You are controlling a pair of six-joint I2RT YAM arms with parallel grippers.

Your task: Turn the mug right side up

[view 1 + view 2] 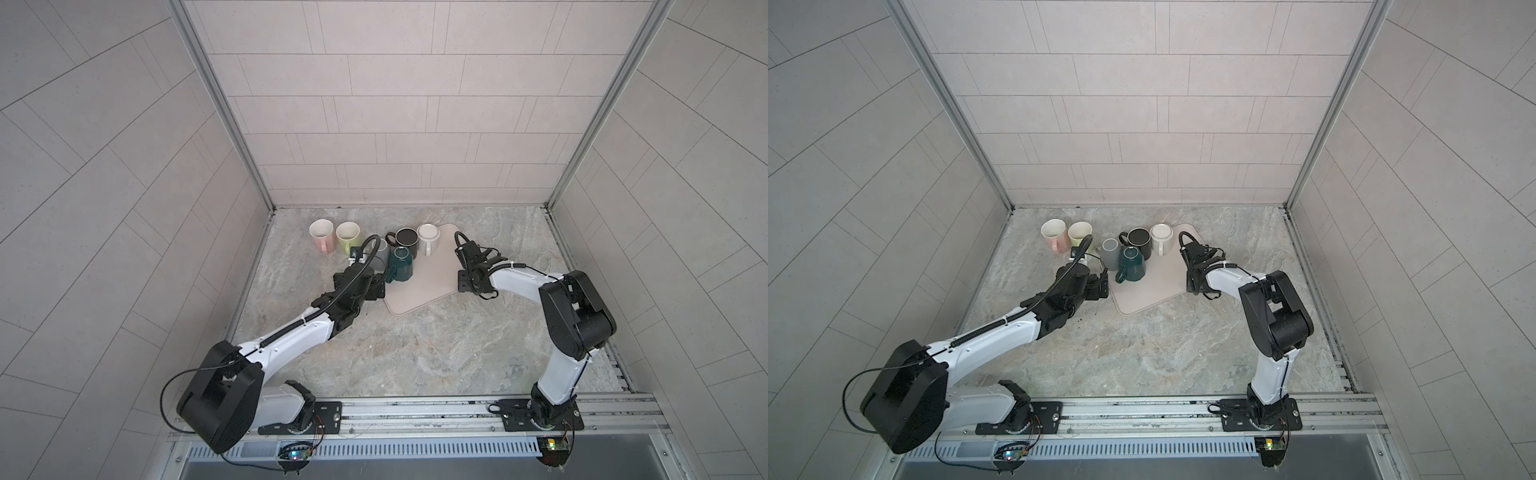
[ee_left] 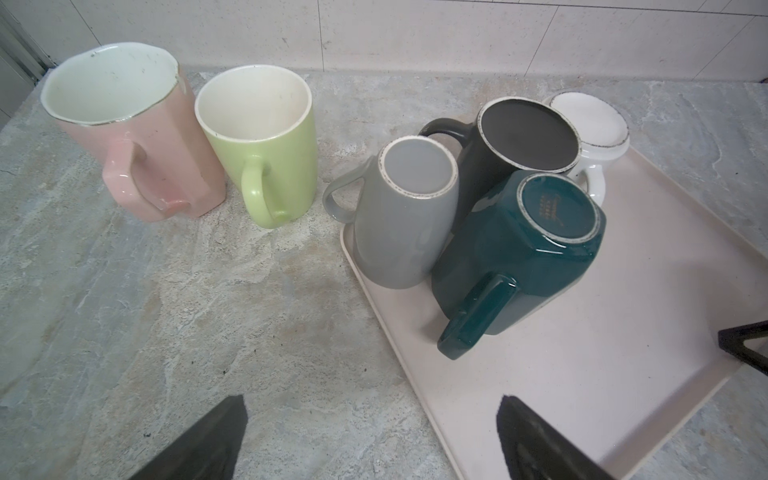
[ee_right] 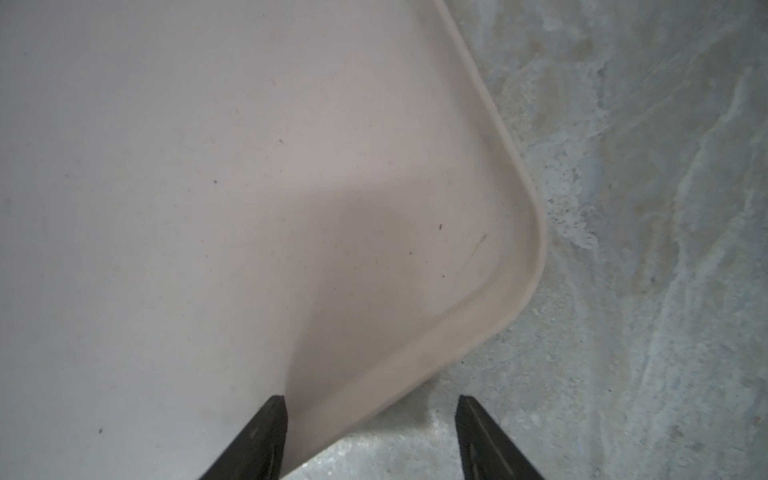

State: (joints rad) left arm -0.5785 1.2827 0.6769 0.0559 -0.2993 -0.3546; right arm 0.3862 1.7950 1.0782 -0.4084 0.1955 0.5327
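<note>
The grey mug (image 2: 399, 232) is stood bottom up on the tray (image 2: 582, 395) corner, toward the back edge of the desk (image 2: 208, 311). It is faced straight on by the nearer left pincer (image 2: 372, 399), held wide and empty. The right pincer (image 3: 370, 401) is held half open, empty.

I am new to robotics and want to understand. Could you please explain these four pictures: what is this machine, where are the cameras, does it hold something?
The machine is two robot arms with two-finger grippers. Two pictures look down from two overhead cameras; two come from wrist cameras. On the counter stand a pink mug and a green mug, upright. On a beige tray four mugs stand upside down: grey mug, black mug, white mug, teal mug. The left gripper is open near them; the right gripper is open over a tray corner. Nothing is held.
</note>
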